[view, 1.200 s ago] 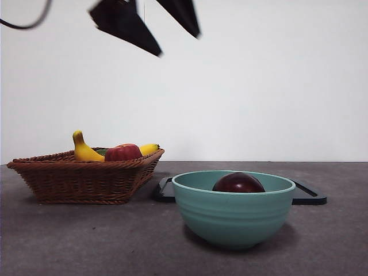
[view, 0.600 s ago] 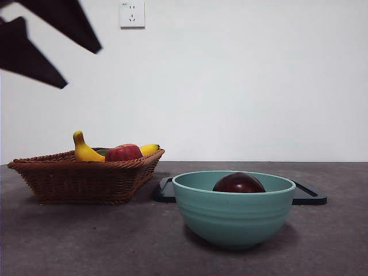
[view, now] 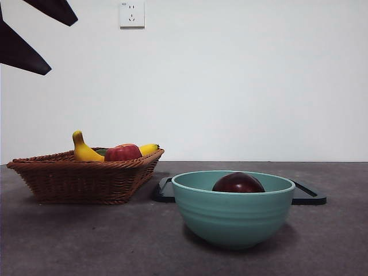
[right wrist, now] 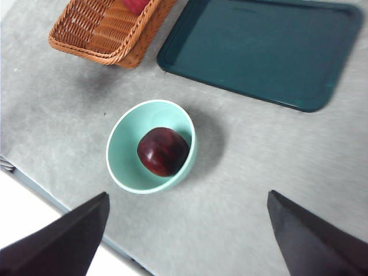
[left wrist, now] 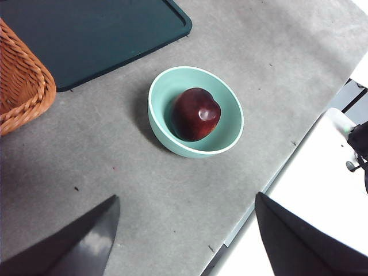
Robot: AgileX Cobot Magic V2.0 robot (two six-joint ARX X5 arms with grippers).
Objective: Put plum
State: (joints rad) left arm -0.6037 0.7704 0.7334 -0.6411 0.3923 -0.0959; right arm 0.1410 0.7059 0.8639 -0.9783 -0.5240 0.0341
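Observation:
The plum (view: 238,183) is dark maroon and glossy, and it lies inside the teal bowl (view: 233,215) near the table's front. Both wrist views look down on it from high above: the plum (left wrist: 196,114) in the bowl (left wrist: 167,95), and the plum (right wrist: 163,151) in the bowl (right wrist: 123,149). My left gripper (left wrist: 187,198) is open and holds nothing. It appears in the front view as two black jaws of the left gripper (view: 62,46) at the top left corner. My right gripper (right wrist: 188,195) is open and holds nothing too, well above the bowl.
A wicker basket (view: 86,178) at the left holds a banana (view: 83,150) and a red apple (view: 122,153). A dark green tray (view: 307,196) lies flat behind the bowl. The table's near edge (left wrist: 253,210) runs close to the bowl.
The open gripper in the front view has drawn away from the top centre to the top left corner. The plum and bowl have not moved.

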